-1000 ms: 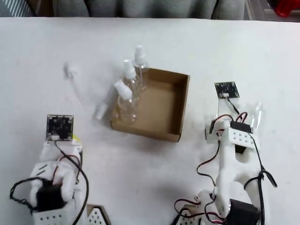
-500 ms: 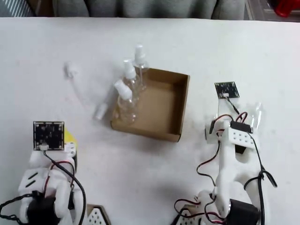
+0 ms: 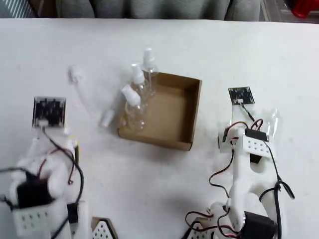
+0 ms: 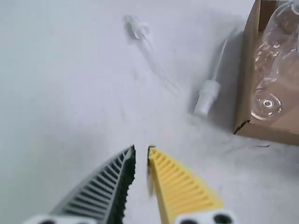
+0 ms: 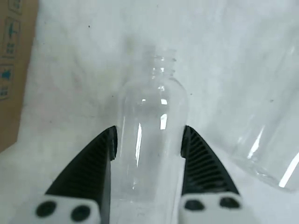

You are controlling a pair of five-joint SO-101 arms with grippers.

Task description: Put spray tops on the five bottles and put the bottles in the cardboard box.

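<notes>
High view: spray top [image 3: 106, 118] lies at 9 o'clock of the cardboard box [image 3: 197, 109], 2 o'clock from the nearer left arm. Left wrist view: left gripper [image 4: 141, 151] closed to a slit, empty. Right wrist view: right gripper [image 5: 147, 135] clasps uncapped bottle [image 5: 149, 116], neck pointing outward.

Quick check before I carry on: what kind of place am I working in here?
Likely a robotics lab bench, not a factory line: a plain white table, two hobby arms with exposed wiring and bare camera boards, and one small cardboard box.
</notes>
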